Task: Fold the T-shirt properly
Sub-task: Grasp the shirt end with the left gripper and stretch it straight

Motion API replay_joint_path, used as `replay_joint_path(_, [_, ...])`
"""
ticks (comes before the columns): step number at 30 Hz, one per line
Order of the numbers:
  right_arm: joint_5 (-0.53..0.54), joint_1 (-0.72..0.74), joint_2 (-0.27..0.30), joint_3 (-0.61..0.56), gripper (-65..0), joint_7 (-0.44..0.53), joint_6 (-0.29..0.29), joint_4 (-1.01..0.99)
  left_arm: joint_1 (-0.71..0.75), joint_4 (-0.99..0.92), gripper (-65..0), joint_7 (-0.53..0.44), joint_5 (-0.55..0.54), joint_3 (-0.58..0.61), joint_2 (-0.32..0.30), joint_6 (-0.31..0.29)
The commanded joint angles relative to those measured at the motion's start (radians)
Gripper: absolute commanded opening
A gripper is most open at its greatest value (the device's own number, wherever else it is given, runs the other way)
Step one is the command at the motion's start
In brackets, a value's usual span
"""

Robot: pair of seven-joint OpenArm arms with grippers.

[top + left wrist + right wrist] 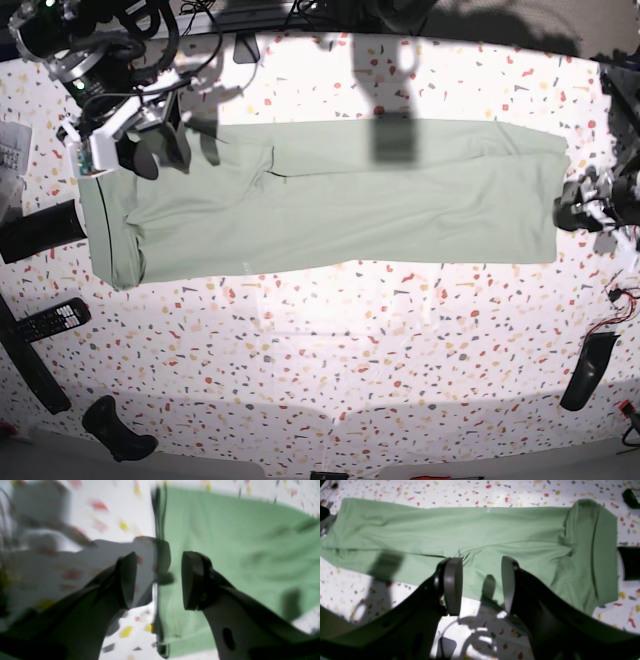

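The counter (330,340) carries the T-shirt (330,200) as a long narrow band along its far side — sides seemingly folded in lengthwise, sleeve end doubled over. The crosswise folds look left to do. The left claw (158,580) hangs at the hem edge, jaws apart and empty; the right claw (481,585) hovers over the sleeve end, likewise apart, gripping nothing.

This looks like a robotics lab or test bench, not a home. A wide white counter (330,340) speckled with red, yellow and grey chips fills the base view, with two arms mounted at its ends, bundles of loose cables (130,40) at the back edge, and small dark gadgets scattered about, among them a remote (45,320) and red wires (622,298).
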Motion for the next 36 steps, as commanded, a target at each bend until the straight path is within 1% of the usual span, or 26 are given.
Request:
replay_joint_path(1, [0.016,0.000,0.005,0.003,-40.4,0.018,0.006,0.032,-0.037,-0.037,-37.9,0.000,-0.067,-0.007,-0.023,-0.038])
replay_joint_path(3, [0.015,0.000,0.005,0.003,-40.4,0.009,0.006,0.032,-0.064,-0.147,-37.9,0.026,-0.136,-0.007,-0.024,-0.095])
replay_joint_path(6, [0.019,0.000,0.005,0.003,-40.4,0.001,0.006,0.032,-0.083,-0.277,-37.9,0.027,-0.143,-0.007,-0.027,-0.159])
replay_joint_path(10, [0.019,0.000,0.005,0.003,-40.4,-0.005,0.006,0.032,-0.081,-0.374,-37.9,0.026,-0.144,-0.007,-0.026,-0.219])
replay_joint_path(16, [0.019,0.000,0.005,0.003,-40.4,-0.002,0.006,0.032,-0.039,-0.356,-37.9,0.066,-0.156,-0.007,-0.020,-0.223])
replay_joint_path(21, [0.019,0.003,0.005,0.003,-40.4,-0.002,0.006,0.032,-0.002,-0.255,-37.9,0.125,-0.262,-0.006,-0.020,-0.223])
replay_joint_path(27, [0.019,0.003,0.005,0.003,-40.4,-0.002,0.006,0.032,0.035,-0.106,-38.0,0.119,-0.246,-0.006,-0.014,-0.223])
replay_joint_path(34, [0.019,0.003,0.005,0.003,-40.4,-0.002,0.006,0.032,0.043,-0.092,-38.0,0.122,-0.224,-0.006,0.030,-0.223])
replay_joint_path(36, [0.019,0.003,0.005,0.003,-40.4,-0.002,0.006,0.032,0.043,-0.092,-38.7,0.121,-0.224,-0.006,0.029,-0.223])
